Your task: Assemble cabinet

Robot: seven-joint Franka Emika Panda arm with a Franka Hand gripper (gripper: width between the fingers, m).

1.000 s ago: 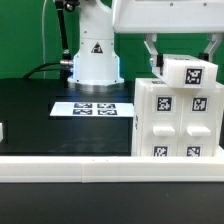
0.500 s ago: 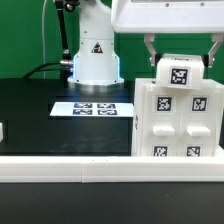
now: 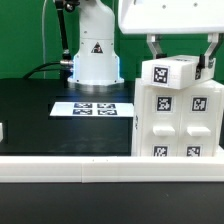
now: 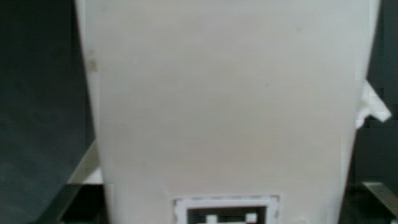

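The gripper (image 3: 180,62) is clamped on a small tagged block (image 3: 168,74), its 2 fingers (image 3: 153,52) at either side, holding it just above the cabinet (image 3: 179,120) at the exterior view's right; whether they touch is unclear. The marker board (image 3: 93,108) lies on the black table (image 3: 40,115).

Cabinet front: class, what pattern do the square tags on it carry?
Black-and-white square markers on the white cabinet, clearest in the exterior view.
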